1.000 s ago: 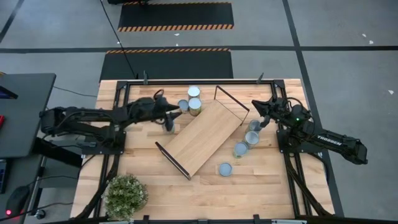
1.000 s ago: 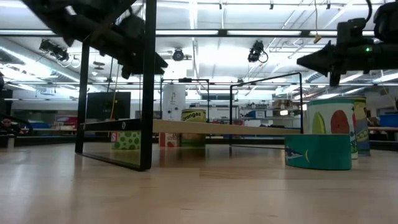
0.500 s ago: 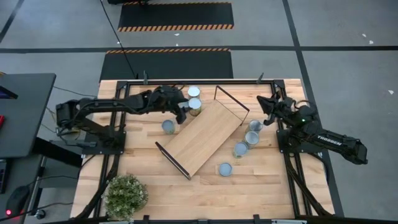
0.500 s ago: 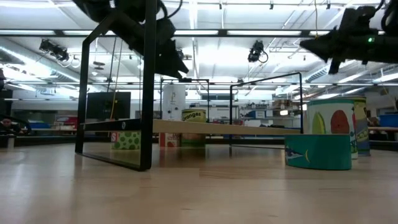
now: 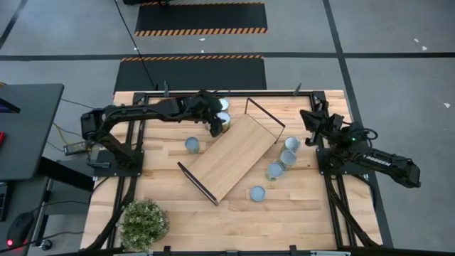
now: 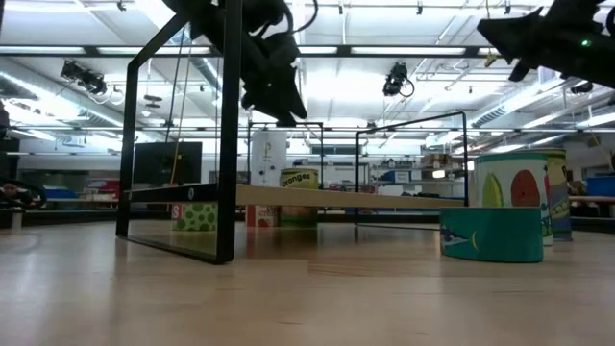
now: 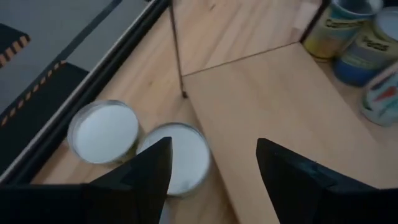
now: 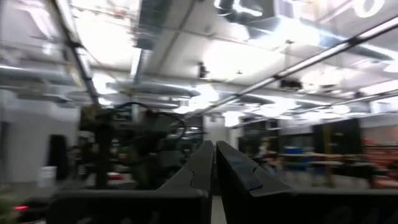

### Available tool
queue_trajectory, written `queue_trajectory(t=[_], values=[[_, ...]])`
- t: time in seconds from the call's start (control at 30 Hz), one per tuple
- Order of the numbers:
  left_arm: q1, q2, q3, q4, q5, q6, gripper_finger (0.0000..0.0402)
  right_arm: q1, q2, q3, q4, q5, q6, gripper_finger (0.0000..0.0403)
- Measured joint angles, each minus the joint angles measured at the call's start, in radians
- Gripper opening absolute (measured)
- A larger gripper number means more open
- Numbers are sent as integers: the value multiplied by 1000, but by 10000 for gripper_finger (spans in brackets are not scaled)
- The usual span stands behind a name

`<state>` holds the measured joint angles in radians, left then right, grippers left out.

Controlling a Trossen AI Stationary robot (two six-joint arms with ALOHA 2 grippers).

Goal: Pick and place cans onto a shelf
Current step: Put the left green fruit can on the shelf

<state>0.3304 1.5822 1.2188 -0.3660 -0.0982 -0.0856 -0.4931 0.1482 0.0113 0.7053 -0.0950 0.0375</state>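
The shelf (image 5: 231, 158), a light-wood board with black end frames, lies slantwise at the table's middle. My left gripper (image 5: 217, 126) is open and empty, above the board's far corner. Two silver-topped cans (image 7: 104, 130) (image 7: 177, 155) stand side by side below it, by the table's far edge. Another can (image 5: 192, 145) stands alone left of the board. Several cans (image 5: 288, 158) stand right of the board. My right gripper (image 5: 311, 117) is shut and empty, raised above the table's right side, far of those cans.
A potted plant (image 5: 144, 222) stands at the table's near left corner. A black frame rail (image 5: 227, 92) runs along the far edge. In the low view a teal can (image 6: 492, 234) stands nearest, with a taller can (image 6: 514, 187) behind it.
My left gripper has gone toward the table's right and far edge, from the lone can left of the board to the two cans by the far edge; that can now shows standing alone. My right gripper has risen and drawn back toward the far right.
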Motion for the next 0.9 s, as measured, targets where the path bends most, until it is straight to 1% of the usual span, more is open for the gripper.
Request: queue_trajectory(t=[0.1,0.27,0.47,0.6,0.73,0.83,0.9], values=[[25,21,26,-8,-3,-3,238,0,10,0,-7,24,-48,25],[45,41,28,-17,-3,-7,238,0,36,0,2,-45,-163,25],[49,45,28,6,-2,-13,238,0,51,0,39,97,-168,25],[48,52,28,33,-2,-35,238,0,61,0,103,181,-206,25],[55,80,34,71,1,-53,238,-1,93,0,109,210,-261,25],[67,120,75,9,-1,-61,238,-1,139,0,115,211,-249,29],[74,148,123,-45,-1,-63,239,0,167,0,134,220,-246,39]])
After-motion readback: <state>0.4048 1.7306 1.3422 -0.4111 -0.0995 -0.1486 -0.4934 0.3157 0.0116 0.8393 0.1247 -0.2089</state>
